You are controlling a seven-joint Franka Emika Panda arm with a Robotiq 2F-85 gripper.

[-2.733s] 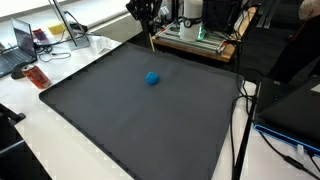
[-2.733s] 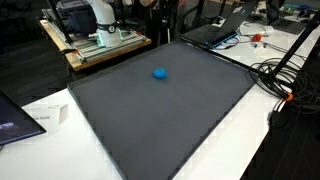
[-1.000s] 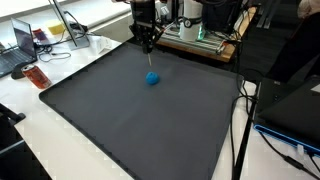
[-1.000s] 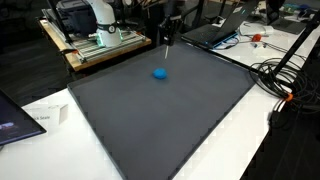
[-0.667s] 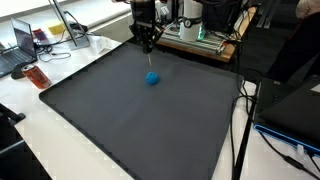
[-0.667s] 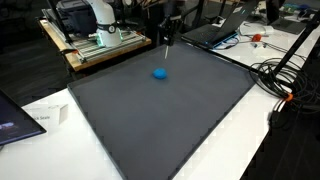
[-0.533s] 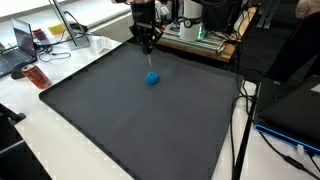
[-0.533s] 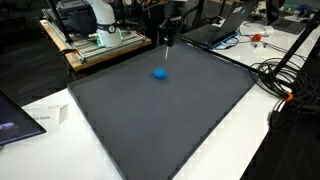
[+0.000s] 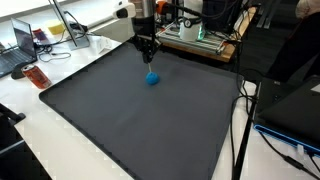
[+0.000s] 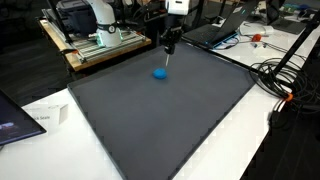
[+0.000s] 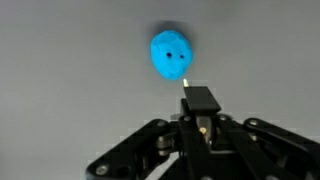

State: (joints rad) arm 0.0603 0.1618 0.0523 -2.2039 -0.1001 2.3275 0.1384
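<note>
Gripper [image 9: 148, 47] clenched on a thin pale stick [image 9: 150, 64], held upright, tip down. A small, round bright-blue lump [image 9: 152, 78] lies on the wide dark grey mat [image 9: 130, 130], in the mat's far part near the edge by the robot base, well apart from the mat's other edges. In one exterior view the stick tip stands just over the lump; in the other it stands up and to the right of it, with a small gap. In the wrist view the lump [image 11: 171, 54] shows two small dark pits.

Judgement: step in hand is setting the stick tip on the lump. The next move calls for a short, straight descent, tip centred; an off-centre push would likely roll the lump across the mat.
</note>
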